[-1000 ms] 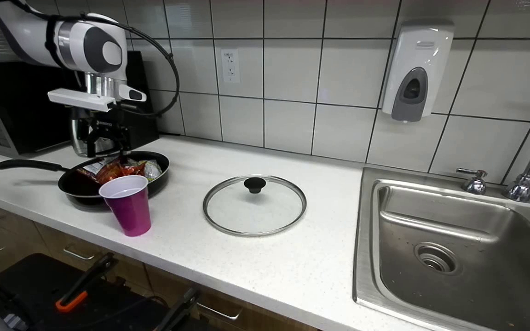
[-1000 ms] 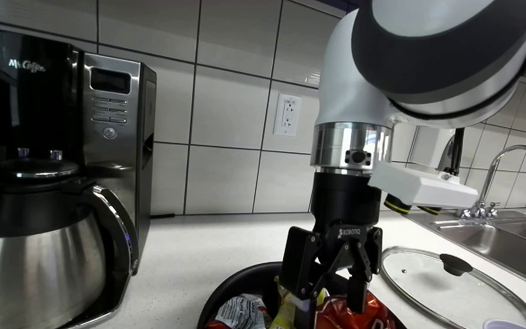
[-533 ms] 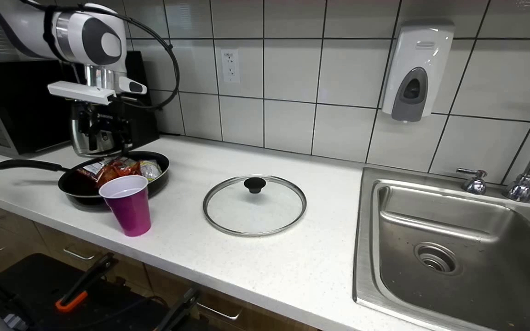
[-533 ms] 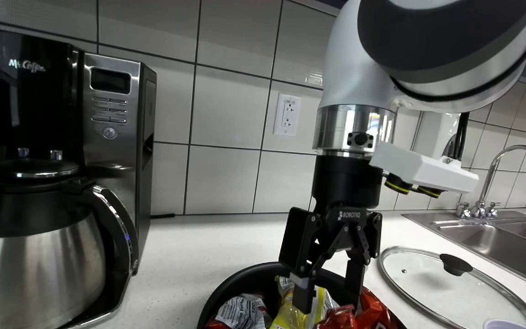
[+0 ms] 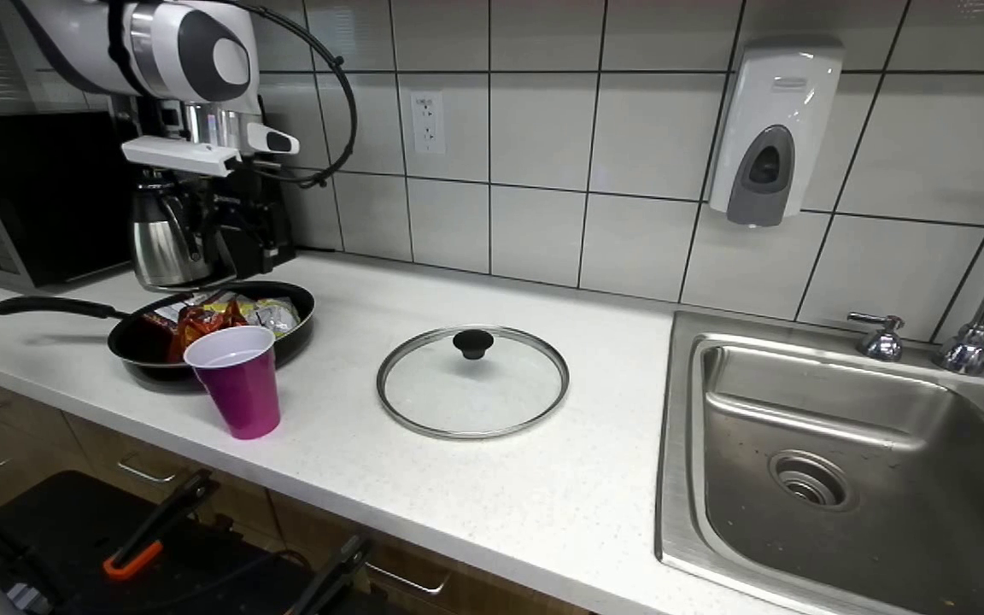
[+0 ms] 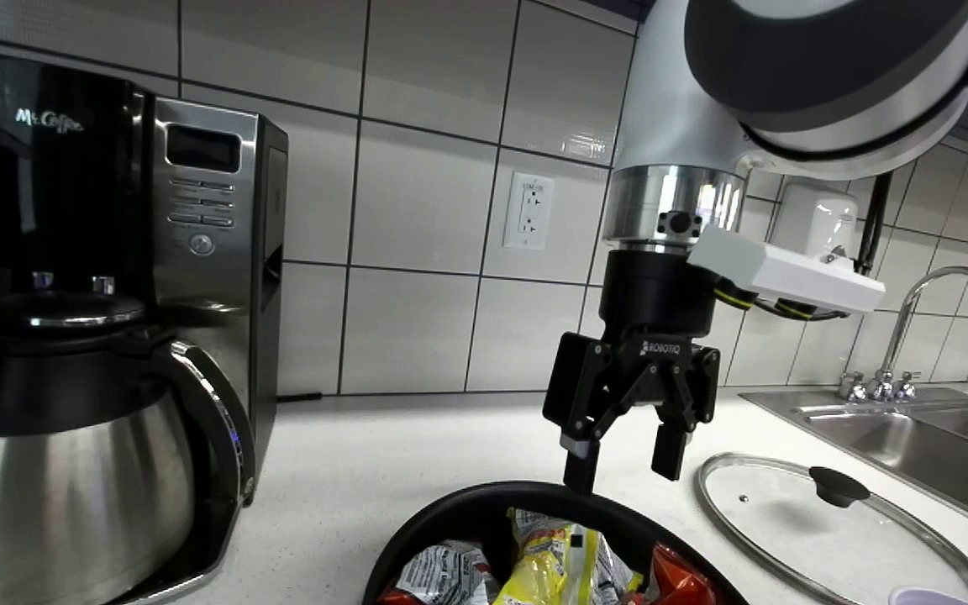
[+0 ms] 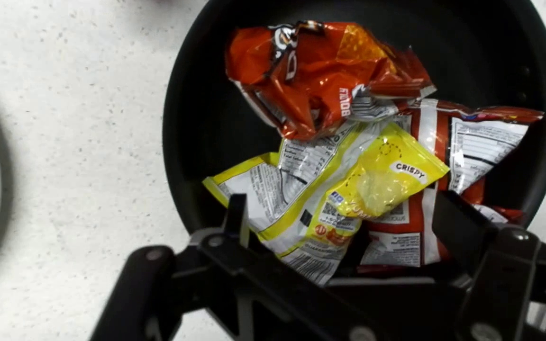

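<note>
I am wearing the name ROBOTIQ on my gripper (image 6: 623, 472). In the wrist view I am reading CRISPY in a white patch on the yellow bag (image 7: 349, 189), with YUM partly showing below it. White lettering on the crumpled red bag (image 7: 320, 71) is creasing too much to make out. The coffee maker (image 6: 139, 235) is bearing Mr. Coffee; print on the outlet (image 6: 529, 210) is coming out too small.

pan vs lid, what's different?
The pan is black and opaque; the lid is see-through.
The pan has a long side handle; the lid has a knob on top.
The pan holds snack packets; the lid holds nothing.
Both are round and rest on the counter.
</note>
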Robot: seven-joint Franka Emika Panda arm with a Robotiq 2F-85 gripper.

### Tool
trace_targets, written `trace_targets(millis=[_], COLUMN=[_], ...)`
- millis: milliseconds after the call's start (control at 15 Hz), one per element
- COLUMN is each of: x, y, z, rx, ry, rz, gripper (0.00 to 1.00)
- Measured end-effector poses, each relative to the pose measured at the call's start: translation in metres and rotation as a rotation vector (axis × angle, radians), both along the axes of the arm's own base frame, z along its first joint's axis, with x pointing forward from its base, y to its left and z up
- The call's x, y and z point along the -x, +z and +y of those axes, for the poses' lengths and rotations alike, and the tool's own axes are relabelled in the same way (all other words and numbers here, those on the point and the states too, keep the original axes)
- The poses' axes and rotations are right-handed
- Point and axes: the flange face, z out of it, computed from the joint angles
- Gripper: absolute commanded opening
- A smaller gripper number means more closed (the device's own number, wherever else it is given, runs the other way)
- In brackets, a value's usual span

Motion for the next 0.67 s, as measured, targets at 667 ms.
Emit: trace_targets(millis=[667], x=[-0.040], y=[0.003], z=[-0.091], rx=[0.080], ry=[-0.211], rz=[-0.047], gripper=[1.00])
